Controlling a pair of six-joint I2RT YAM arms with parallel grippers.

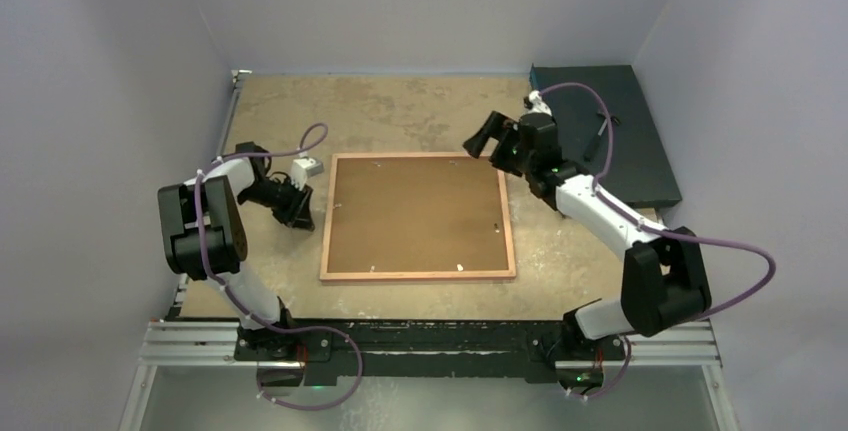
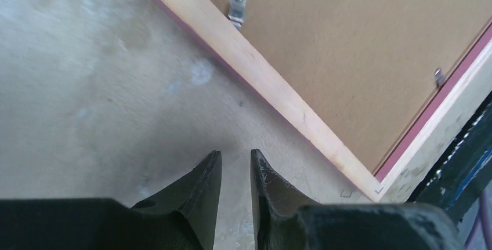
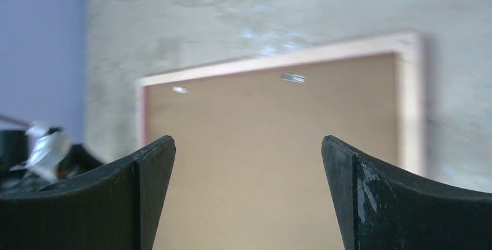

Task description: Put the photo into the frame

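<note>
The table (image 1: 420,101) is a big, worn, tan board. The frame (image 1: 420,275) lies flat in the middle of it. Its light wood back faces up, and a thin pink edge shows along its sides. The brown backing board (image 1: 415,211) sits inside the frame and fills it. I cannot tell if the photo is under the board. A dark flat box (image 1: 640,151) lies past the frame's far right corner, by the wall.

The right gripper (image 3: 248,145) hangs in the air over the frame's far right corner. Its fingers are spread wide and hold nothing. The left gripper (image 2: 236,156) is low over the bare table, just beside the frame's left rail. Its fingers have only a small gap between them and nothing in it.

A little shiny metal clip (image 2: 237,6) sits on the board, touching the frame's left rail.
</note>
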